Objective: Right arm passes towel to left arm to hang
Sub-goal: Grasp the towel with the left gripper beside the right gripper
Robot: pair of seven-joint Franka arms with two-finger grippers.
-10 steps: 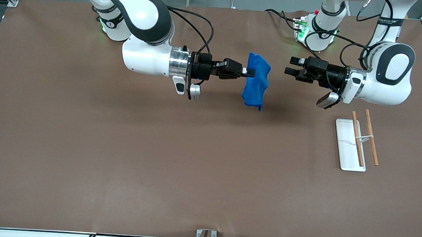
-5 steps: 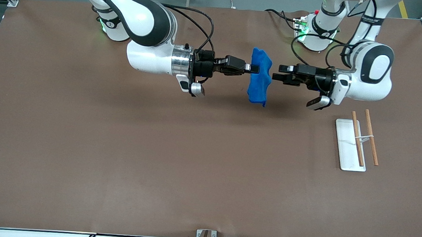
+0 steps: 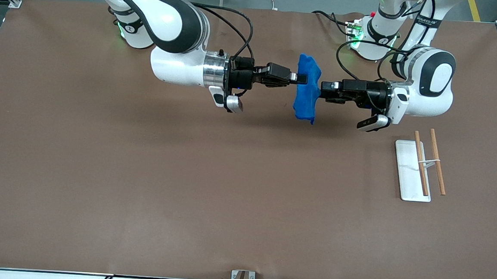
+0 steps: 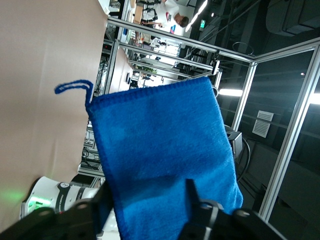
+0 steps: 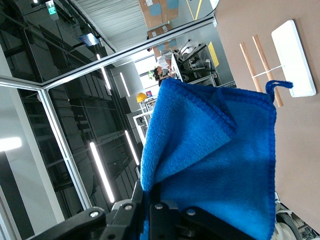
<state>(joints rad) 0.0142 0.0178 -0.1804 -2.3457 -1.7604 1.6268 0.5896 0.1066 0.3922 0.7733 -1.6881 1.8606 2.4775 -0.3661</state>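
The royal-blue towel (image 3: 306,97) hangs in the air over the table's middle, toward the robots' bases. My right gripper (image 3: 300,79) is shut on its upper part; the right wrist view shows the fingers (image 5: 155,205) pinched on the towel (image 5: 215,150). My left gripper (image 3: 323,91) is open at the towel's edge that faces it. In the left wrist view the towel (image 4: 160,150) lies between its spread fingers (image 4: 194,200), and the loose thread (image 4: 75,87) sticks out at one corner.
A white flat base (image 3: 407,170) with two wooden rods (image 3: 421,163) stands toward the left arm's end of the table, nearer the front camera than the left arm. It also shows in the right wrist view (image 5: 295,57). Cables run by the arm bases.
My left gripper has moved in from the left arm's end until its open fingers straddle the towel's edge. My right gripper has shifted slightly toward it with the towel.
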